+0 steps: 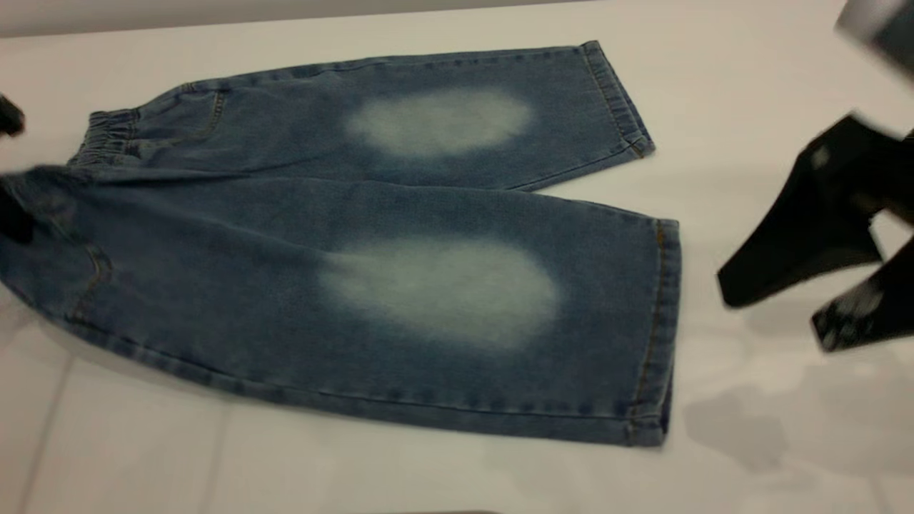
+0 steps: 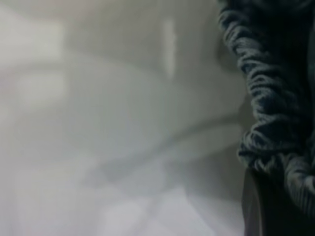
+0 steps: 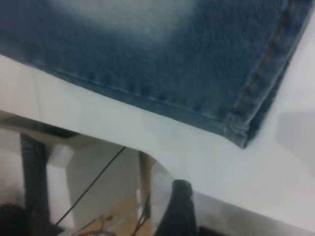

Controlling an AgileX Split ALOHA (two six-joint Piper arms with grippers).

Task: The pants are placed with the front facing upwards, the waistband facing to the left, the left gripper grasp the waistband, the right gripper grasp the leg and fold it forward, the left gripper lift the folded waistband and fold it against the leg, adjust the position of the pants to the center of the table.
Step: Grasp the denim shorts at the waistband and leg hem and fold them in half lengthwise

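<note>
The blue denim pants [image 1: 400,235] lie flat on the white table [image 1: 750,93], with the legs to the right and a pale oval on each knee. The gathered waistband [image 1: 107,139] is at the left; its near part is bunched and drawn up at the left gripper [image 1: 13,214], which looks shut on it. In the left wrist view the ruffled waistband [image 2: 268,93] sits right against a black finger [image 2: 266,206]. The right gripper [image 1: 775,314] hovers open just right of the near leg's hem [image 1: 660,321], holding nothing. The hem corner [image 3: 241,130] shows in the right wrist view.
The table's front edge [image 3: 162,167] runs close below the near leg in the right wrist view, with a table frame, cables and floor beneath it. Bare tabletop lies right of the pants.
</note>
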